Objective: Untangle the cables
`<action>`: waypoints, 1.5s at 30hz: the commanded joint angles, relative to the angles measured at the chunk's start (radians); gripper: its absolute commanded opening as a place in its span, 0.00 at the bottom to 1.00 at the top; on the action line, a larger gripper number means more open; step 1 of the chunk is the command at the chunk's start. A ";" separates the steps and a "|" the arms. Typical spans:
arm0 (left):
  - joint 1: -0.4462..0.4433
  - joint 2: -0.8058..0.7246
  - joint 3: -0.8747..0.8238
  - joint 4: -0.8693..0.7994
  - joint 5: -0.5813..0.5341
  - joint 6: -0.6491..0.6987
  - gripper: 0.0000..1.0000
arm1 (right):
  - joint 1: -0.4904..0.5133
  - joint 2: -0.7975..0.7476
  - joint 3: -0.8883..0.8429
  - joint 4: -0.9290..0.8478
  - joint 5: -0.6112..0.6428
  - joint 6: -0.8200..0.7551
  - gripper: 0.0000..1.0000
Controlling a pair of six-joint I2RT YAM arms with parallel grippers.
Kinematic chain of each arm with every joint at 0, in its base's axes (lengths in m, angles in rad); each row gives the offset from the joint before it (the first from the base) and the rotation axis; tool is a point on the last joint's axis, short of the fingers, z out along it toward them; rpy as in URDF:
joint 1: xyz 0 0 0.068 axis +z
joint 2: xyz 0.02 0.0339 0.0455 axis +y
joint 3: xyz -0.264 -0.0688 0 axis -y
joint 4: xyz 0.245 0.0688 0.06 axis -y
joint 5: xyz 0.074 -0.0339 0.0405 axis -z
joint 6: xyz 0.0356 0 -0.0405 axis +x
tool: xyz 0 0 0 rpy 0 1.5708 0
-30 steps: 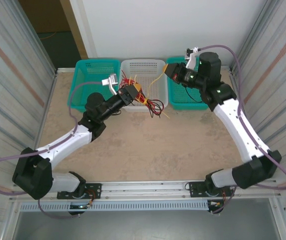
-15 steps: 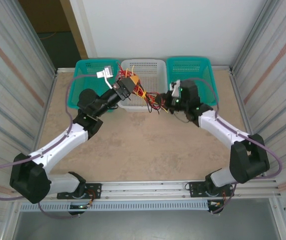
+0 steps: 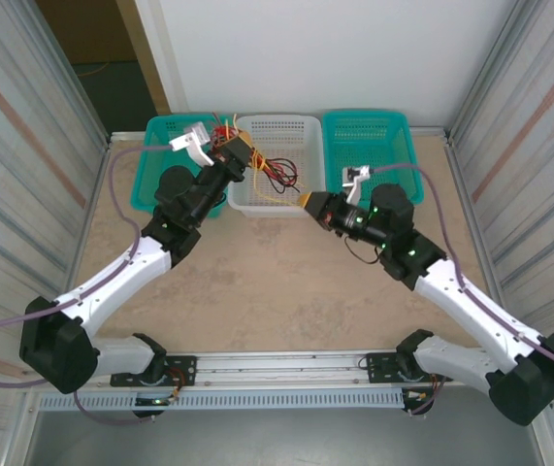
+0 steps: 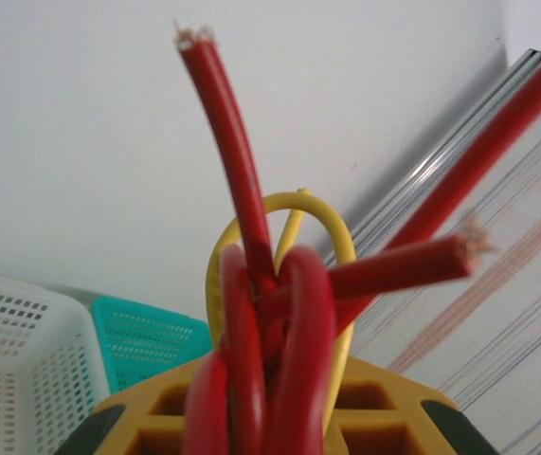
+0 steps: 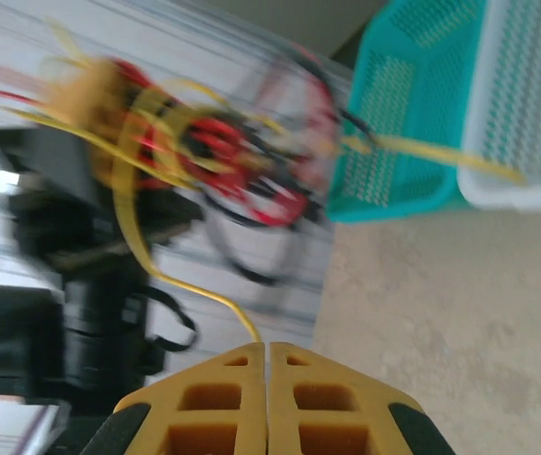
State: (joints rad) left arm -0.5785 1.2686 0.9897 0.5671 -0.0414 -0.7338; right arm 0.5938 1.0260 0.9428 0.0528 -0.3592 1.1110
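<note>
L arm: the left gripper [image 3: 239, 155] is held up over the gap betw. the left teal basket [image 3: 160, 146] and the white basket [image 3: 291, 131]. Its fingers [image 4: 384, 403] are closed almost fully on the cables [image 3: 275, 175], a knot of red, yellow and black strands. In the left wrist view, red cables [image 4: 237, 161] and a yellow loop are seen clamped betw. them. The rest of the knot hangs over the left half of the white basket; contact w/ the basket floor can't be told.

R arm: the right gripper [image 3: 311, 202] is held up at the near right corner of the white basket, well above the table [image 3: 286, 282]. Its fingers [image 5: 213, 398] are pressed fully together, w/ a yellow cable [image 5: 124, 199] pinched at the tips and drawn across to the knot.

Vs. 0.5 s ago: the left gripper is found further back and left. The knot is carried off the basket's near rim to over its inside. The right gripper is kept at approx. the same spot, but the R elbow is swung out to the right.

Vs. 1 s ago: the right gripper was by the right teal basket [image 3: 378, 136]; it is now brought down and nearer.
</note>
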 commanded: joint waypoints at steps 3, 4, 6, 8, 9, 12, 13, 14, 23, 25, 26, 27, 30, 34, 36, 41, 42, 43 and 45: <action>0.025 -0.038 -0.060 -0.023 0.182 -0.050 0.00 | -0.129 0.014 0.224 -0.161 -0.006 -0.141 0.00; 0.026 -0.050 -0.072 -0.012 0.225 -0.059 0.00 | -0.159 0.031 0.251 -0.168 -0.021 -0.149 0.00; 0.026 -0.068 -0.090 0.013 0.317 -0.065 0.00 | -0.205 0.061 0.296 -0.168 -0.038 -0.163 0.00; 0.026 -0.078 -0.094 0.012 0.413 -0.079 0.00 | -0.235 0.100 0.354 -0.179 -0.048 -0.181 0.00; 0.026 -0.080 -0.095 0.015 0.463 -0.096 0.00 | -0.250 0.129 0.392 -0.196 -0.054 -0.192 0.00; 0.026 -0.060 -0.087 0.090 0.640 -0.190 0.00 | -0.273 0.221 0.500 -0.265 -0.054 -0.242 0.00; 0.026 -0.046 -0.080 0.141 0.700 -0.237 0.00 | -0.284 0.248 0.512 -0.269 -0.055 -0.251 0.00; 0.024 -0.036 -0.076 0.190 0.732 -0.282 0.00 | -0.297 0.269 0.514 -0.264 -0.061 -0.251 0.00; 0.021 -0.031 0.055 0.294 0.753 -0.356 0.00 | -0.357 0.451 0.387 -0.086 -0.195 -0.091 0.00; 0.029 0.003 0.119 0.329 0.754 -0.376 0.00 | -0.326 0.451 0.310 -0.036 -0.178 -0.059 0.00; 0.031 0.029 0.151 0.364 0.756 -0.401 0.00 | -0.309 0.451 0.269 -0.016 -0.167 -0.049 0.00; 0.032 0.056 0.182 0.402 0.753 -0.428 0.00 | -0.291 0.448 0.230 0.004 -0.157 -0.036 0.00; 0.041 0.115 0.237 0.473 0.715 -0.470 0.00 | -0.237 0.432 0.126 0.058 -0.133 -0.002 0.00; 0.072 0.078 0.195 0.351 0.512 -0.337 0.00 | -0.148 0.389 0.023 0.089 -0.115 0.019 0.00; 0.075 0.013 0.132 0.199 0.303 -0.168 0.00 | -0.094 0.345 -0.031 0.092 -0.093 0.016 0.00; 0.131 0.002 0.049 0.097 0.074 -0.032 0.00 | -0.004 0.203 -0.121 0.077 -0.030 0.020 0.00; 0.144 0.009 0.037 0.099 0.072 -0.028 0.00 | 0.013 0.174 -0.124 0.067 -0.022 0.020 0.00; 0.149 0.014 0.030 0.096 0.064 -0.002 0.00 | 0.028 0.153 -0.120 0.061 -0.019 0.016 0.00; 0.154 0.023 0.015 0.068 0.046 0.036 0.00 | 0.056 0.110 -0.079 0.010 -0.007 -0.019 0.00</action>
State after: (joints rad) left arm -0.4351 1.2930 1.0229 0.6453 0.1234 -0.8085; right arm 0.6201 1.2049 0.8246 0.1001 -0.4053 1.1217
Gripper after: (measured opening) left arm 0.174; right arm 0.056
